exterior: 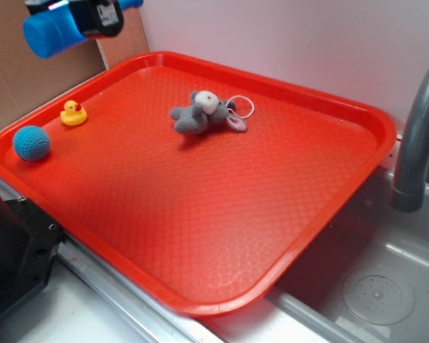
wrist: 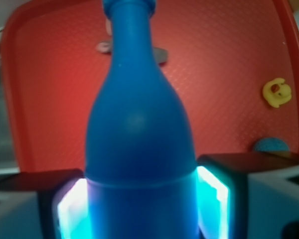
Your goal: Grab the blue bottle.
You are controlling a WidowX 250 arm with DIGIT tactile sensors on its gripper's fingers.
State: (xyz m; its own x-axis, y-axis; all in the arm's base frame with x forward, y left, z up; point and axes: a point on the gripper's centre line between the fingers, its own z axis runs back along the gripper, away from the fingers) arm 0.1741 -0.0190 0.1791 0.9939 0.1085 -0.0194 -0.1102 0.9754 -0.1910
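Aloft, blue bottle (wrist: 139,149) clamped between closed jaws; red tray (exterior: 357,143) below with duck (exterior: 74,113), ball (exterior: 31,142), plush mouse (exterior: 204,112).

1. In the exterior view you see only part of the blue bottle (exterior: 53,32): the top edge cuts it off, and the gripper (exterior: 93,16) hides its middle.
2. The gripper itself is cropped by that same edge, but you can see its fingers there.
3. In the wrist view the bottle's cap runs off the top edge and its base off the bottom.
4. There the bottle hides most of the grey plush toy (wrist: 159,54).
5. The teal ball (wrist: 270,145) is half hidden behind the right finger, and blurred.
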